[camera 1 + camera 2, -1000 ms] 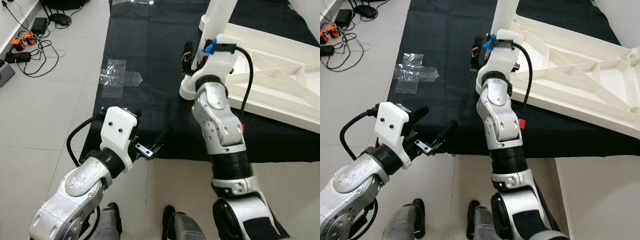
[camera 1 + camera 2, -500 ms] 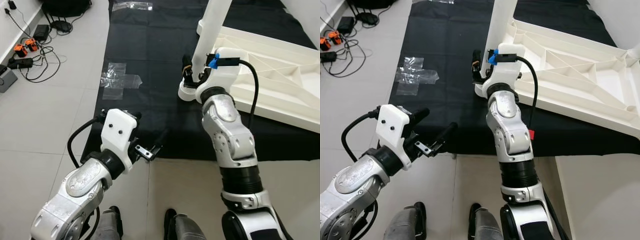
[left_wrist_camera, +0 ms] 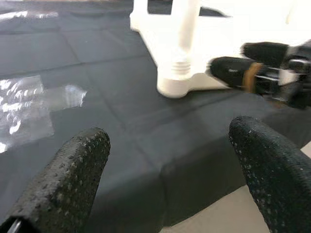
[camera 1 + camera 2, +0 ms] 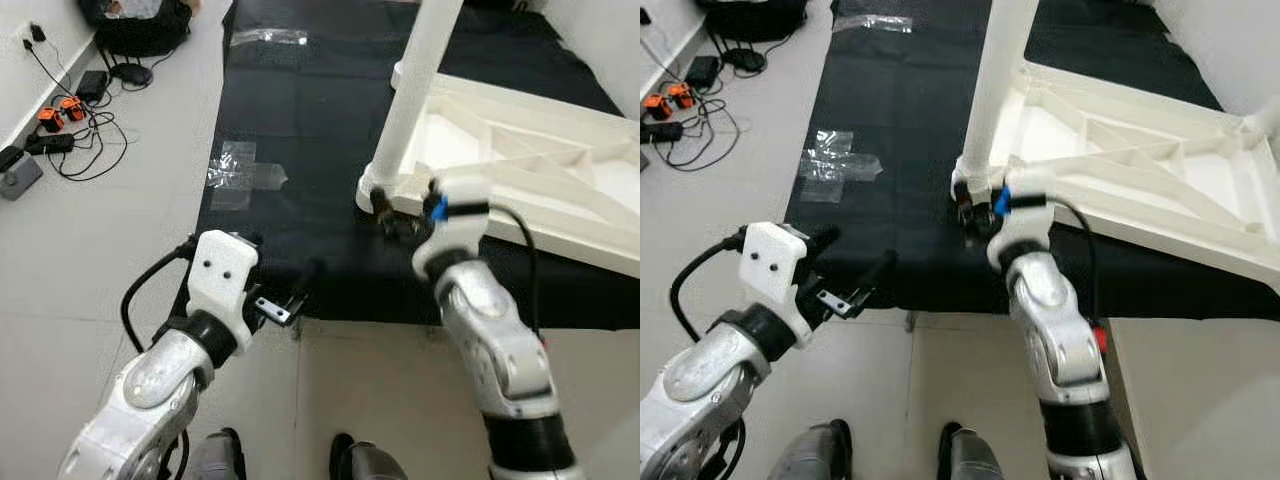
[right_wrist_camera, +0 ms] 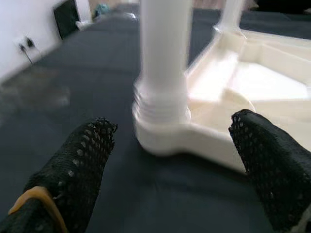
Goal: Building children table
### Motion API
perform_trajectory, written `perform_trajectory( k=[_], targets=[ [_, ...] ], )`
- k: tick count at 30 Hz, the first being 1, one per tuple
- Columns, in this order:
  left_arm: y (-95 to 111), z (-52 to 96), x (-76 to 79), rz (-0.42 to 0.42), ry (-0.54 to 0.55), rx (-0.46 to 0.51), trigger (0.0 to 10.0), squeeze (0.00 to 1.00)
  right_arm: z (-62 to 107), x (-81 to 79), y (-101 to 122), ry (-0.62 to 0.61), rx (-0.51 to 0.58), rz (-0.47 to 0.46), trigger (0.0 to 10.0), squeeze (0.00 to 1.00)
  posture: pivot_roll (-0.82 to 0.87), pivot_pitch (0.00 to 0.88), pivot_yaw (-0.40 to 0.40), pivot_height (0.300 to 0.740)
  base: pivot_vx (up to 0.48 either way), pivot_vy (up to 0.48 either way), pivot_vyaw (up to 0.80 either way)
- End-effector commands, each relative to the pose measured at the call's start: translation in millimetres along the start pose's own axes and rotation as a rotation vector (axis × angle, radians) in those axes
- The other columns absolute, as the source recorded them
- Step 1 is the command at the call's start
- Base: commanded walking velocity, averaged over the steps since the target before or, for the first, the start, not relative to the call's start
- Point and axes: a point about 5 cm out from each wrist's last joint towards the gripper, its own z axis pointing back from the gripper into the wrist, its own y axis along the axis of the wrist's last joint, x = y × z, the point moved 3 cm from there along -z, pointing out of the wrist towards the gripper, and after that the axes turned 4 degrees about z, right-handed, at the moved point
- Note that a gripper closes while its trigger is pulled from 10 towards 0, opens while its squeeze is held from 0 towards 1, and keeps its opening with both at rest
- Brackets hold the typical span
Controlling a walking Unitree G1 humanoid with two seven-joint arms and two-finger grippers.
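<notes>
1. Your children's table top point(image 4: 540, 170) lies upside down on the black mat point(image 4: 300, 120), ribbed underside up, so the corner sockets face upward to take legs. That is most likely why it rests there: the soft mat keeps the finished face off the worktop beneath point(image 4: 90, 260).

2. One white leg point(image 4: 415, 90) already stands upright in the near corner socket point(image 4: 385, 190); the right wrist view shows a threaded collar at its foot, which suggests the legs screw in.

3. Your right gripper point(image 4: 395, 222) sits low just beside that corner, fingers spread apart and holding nothing, the leg's base framed between them but not touched.

4. Your left gripper point(image 4: 290, 290) hovers over the mat's near edge, well apart from the table, fingers likewise parted and empty.

5. The table is smooth, moulded white plastic with diagonal stiffening ribs; the leg is a plain round tube. Both will be slippery against the fingers' textured black pads point(image 5: 77, 170).

6. Clear tape is stuck crosswise near the mat's left edge; cables point(image 4: 75, 150) trail across the floor.
</notes>
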Motion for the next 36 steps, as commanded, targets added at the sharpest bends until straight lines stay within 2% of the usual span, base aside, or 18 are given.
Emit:
perform_trajectory(
  k=[1,5,14,21,29,36],
  targets=[
    [-10,3.9,-1.3,-0.003,0.057,-0.028,10.0,0.0,10.9,5.0,-11,-0.028,-0.016,0.029,10.0,0.0,0.09,0.141,-0.087,0.74,0.0,0.0,0.0],
    [-12,4.5,-0.7,0.007,0.073,-0.03,10.0,0.0,13.8,2.6,-15,-0.023,-0.032,0.025,10.0,0.0,0.09,0.137,-0.087,0.74,0.0,0.0,0.0],
    [-22,6.8,1.2,0.025,0.121,-0.041,10.0,0.0,17.5,-12.7,-12,0.021,-0.02,0.032,10.0,0.0,0.09,0.12,-0.079,0.74,0.0,0.0,-0.78],
    [-18,3.5,-9.0,0.043,0.191,-0.009,10.0,0.0,11.5,-18.1,-5,0.051,0.006,0.017,10.0,0.0,0.08,0.104,-0.085,0.74,0.0,0.0,-0.11],
    [-7,-2.2,-24.7,0.032,0.268,0.049,10.0,0.0,-2.2,-16.9,7,0.046,0.037,-0.002,10.0,0.0,0.08,0.091,-0.093,0.74,0.332,0.0,0.0],
    [-4,-2.3,-28.7,0.052,0.295,0.068,10.0,0.0,-6.9,-17.6,10,0.05,0.048,-0.008,10.0,0.0,0.09,0.088,-0.099,0.74,0.054,0.0,0.0]
  ],
)
